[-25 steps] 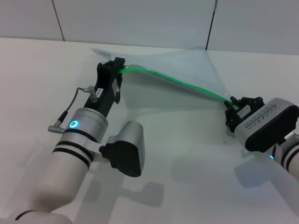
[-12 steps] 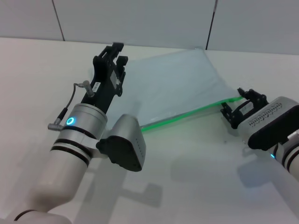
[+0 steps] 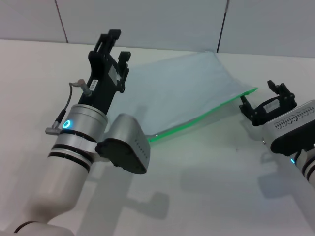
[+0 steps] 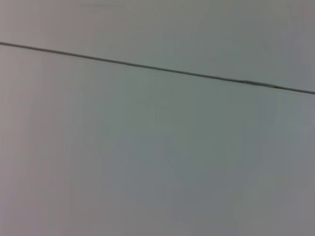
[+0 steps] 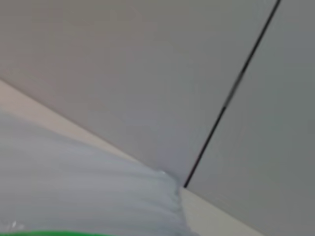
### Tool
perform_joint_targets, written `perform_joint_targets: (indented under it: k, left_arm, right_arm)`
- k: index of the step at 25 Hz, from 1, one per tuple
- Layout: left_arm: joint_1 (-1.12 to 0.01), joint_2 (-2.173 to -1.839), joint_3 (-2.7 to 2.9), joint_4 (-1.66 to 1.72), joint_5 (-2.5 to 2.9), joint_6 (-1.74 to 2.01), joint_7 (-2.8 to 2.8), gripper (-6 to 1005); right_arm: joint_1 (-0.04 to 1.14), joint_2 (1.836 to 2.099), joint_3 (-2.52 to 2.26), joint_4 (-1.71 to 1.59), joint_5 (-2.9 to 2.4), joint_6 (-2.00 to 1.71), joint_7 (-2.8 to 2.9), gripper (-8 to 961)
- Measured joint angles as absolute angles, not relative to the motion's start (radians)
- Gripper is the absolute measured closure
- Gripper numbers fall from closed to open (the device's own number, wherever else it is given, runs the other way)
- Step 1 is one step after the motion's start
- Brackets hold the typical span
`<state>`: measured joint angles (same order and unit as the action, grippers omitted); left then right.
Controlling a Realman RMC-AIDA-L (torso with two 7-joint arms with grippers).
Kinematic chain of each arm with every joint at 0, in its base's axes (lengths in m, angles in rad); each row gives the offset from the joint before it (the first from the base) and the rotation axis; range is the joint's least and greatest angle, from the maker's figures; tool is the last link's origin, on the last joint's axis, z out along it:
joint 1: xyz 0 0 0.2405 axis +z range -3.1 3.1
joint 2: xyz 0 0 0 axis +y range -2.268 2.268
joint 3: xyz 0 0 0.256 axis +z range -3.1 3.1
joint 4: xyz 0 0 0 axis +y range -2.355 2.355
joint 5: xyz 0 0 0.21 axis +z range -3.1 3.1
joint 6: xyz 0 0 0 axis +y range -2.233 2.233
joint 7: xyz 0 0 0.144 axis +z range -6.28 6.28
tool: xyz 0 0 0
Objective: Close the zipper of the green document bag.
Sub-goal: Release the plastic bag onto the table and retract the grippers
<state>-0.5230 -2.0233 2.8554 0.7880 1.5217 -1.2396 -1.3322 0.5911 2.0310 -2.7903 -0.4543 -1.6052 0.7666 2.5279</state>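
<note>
Left gripper (image 3: 114,46) hovers raised over the bench's far-left area, fingers parted and empty, beside the green document bag (image 3: 182,91). The bag lies mid-bench toward the far edge, its near right corner raised (zipper (image 3: 204,116) on its near edge). Right gripper (image 3: 268,98), spread wide and empty, is still right at the zipper's right end. Risk: with the bag unheld, any further pull could drag it along.

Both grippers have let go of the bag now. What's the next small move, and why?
Probably pull both arms back a little and stop. The green document bag lies on the table with its near right corner raised, its zipper one unbroken line, likely closed. The left gripper and right gripper are open, holding nothing. I cannot make out the slider.
</note>
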Motion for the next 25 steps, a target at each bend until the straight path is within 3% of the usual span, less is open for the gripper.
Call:
perform_joint_targets:
  k: [4, 15, 25]
  left_arm:
    - [-0.523, -2.023, 2.857, 0.788, 1.522, -1.269, -1.369, 389]
    - [-0.512, -2.023, 2.849, 0.787, 1.518, -1.305, -1.455, 400]
    - [-0.489, -2.027, 2.816, 0.771, 1.509, -1.363, -1.656, 501]
  right_arm:
    - [0.575, 2.031, -2.79, -0.491, -1.552, 0.837, 2.466, 186]
    - [0.544, 2.029, -2.79, -0.584, -1.513, 0.975, 2.439, 188]
    - [0.508, 2.028, -2.801, -0.712, -1.515, 1.139, 2.439, 190]
